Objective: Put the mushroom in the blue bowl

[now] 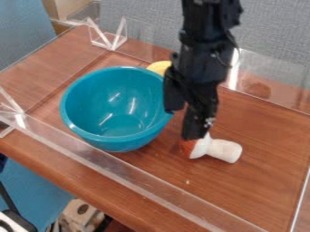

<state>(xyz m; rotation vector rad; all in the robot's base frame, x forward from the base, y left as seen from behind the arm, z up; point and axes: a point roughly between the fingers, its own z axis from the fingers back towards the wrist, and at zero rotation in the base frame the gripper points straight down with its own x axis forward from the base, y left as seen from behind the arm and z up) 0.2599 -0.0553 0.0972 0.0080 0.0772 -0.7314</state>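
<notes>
Mushroom (219, 149) lies on its side on the bench (248, 199), just beside the blue bowl (85, 100) on the stem-end-outward side, cap nearest the bowl. Our claw (186, 116) is wide open w/ nothing in it, above the bench betw. bowl and mushroom, fingers partly in front of the cap. Yellow thing (160, 67) sits behind the bowl, prob. not ours to move. So approach looks mostly done; grasp, lift, carry over bowl & release all left, we reckon.

mushroom cap (190, 149) partly hidden
</notes>
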